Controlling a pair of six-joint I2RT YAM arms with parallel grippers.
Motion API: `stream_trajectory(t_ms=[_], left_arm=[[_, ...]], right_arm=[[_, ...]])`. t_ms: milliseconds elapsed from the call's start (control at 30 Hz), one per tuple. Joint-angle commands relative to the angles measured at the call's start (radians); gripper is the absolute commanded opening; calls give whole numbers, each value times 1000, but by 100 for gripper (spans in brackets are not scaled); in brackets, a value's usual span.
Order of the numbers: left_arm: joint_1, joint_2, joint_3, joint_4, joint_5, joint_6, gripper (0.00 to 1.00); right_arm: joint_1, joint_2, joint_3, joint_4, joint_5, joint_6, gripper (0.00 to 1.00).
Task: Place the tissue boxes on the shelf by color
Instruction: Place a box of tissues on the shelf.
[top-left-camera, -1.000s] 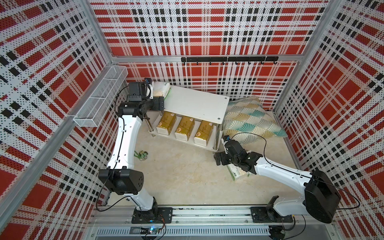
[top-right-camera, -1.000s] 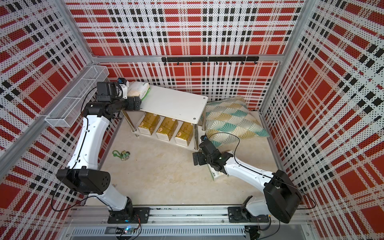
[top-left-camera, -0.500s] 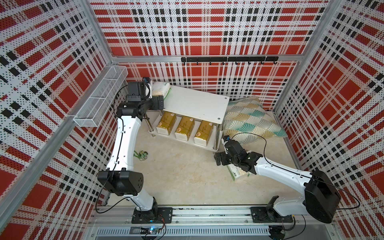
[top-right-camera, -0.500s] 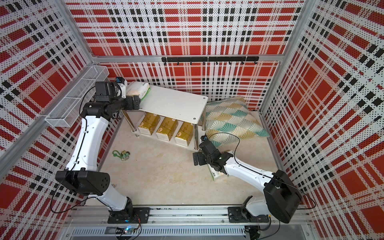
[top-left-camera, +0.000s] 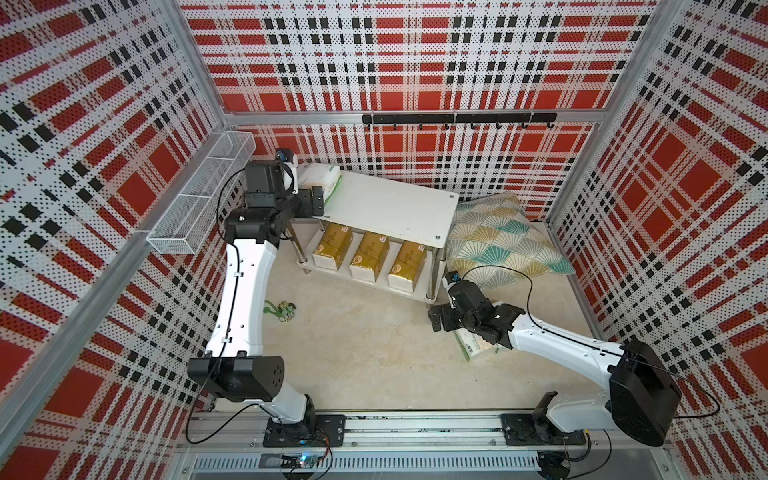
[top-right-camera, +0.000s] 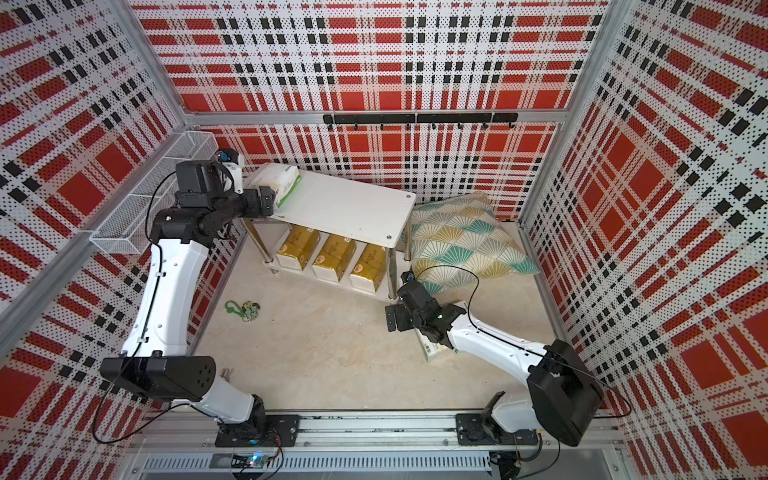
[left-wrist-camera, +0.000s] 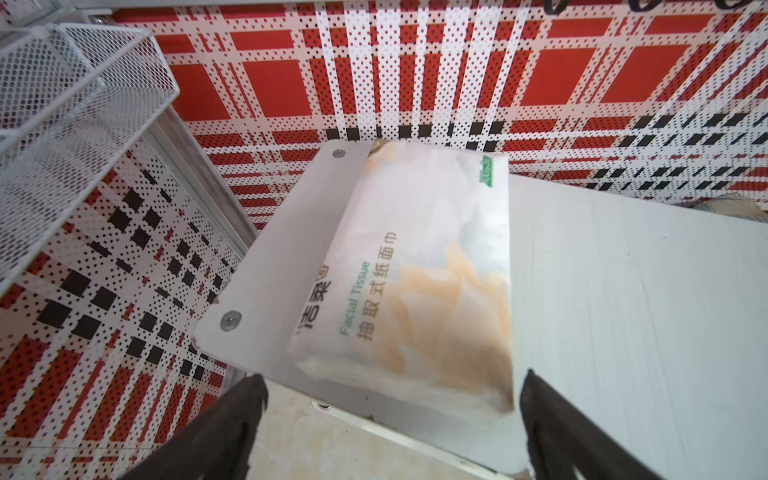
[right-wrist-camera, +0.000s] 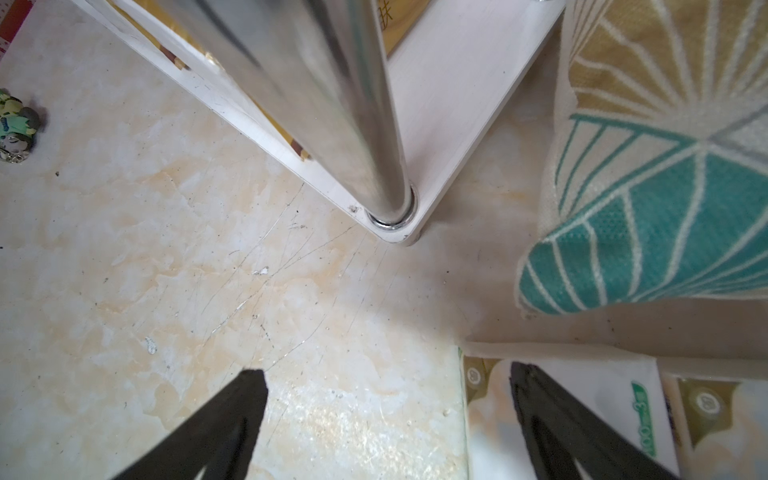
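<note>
Gold row done, white row only begun.
I see three gold packs (top-left-camera: 370, 255) together on the lower board of the shelf (top-left-camera: 395, 203) and one white pack (top-left-camera: 322, 183) at the left end of the top board, my left tool (top-left-camera: 316, 202) released just beside it. A second white pack (top-left-camera: 473, 349) lies on the surface near the pillow (top-left-camera: 498, 241), beside my right tool (top-left-camera: 436, 319), which is spread and empty.

Bright, even light fell from above in both top views, leaving a soft shadow under the top board of the shelf (top-left-camera: 386, 208); the plaid walls (top-left-camera: 104, 166) bowed toward the frame edges. In the wrist views the chrome leg (right-wrist-camera: 332, 104) carried streaky glare, the floor (right-wrist-camera: 332, 424) had a pale sheen, and the white tissue pack (left-wrist-camera: 424, 270) looked washed out, soft at its near end.
</note>
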Motion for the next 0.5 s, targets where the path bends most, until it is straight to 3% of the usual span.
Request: stream_trajectory(t_ms=[0,200,467], left_arm=[[7,-36,2,32,-9,-24,99],[-40,-90,-15,56,-52,-61,99],[-238,-177,-149,110,-220,-160,99]], right_arm=[[9,8,31,-16,15,10,100],[11,-3,23,-26,24,12,100],[17,-40,4,-87,44,10,100]])
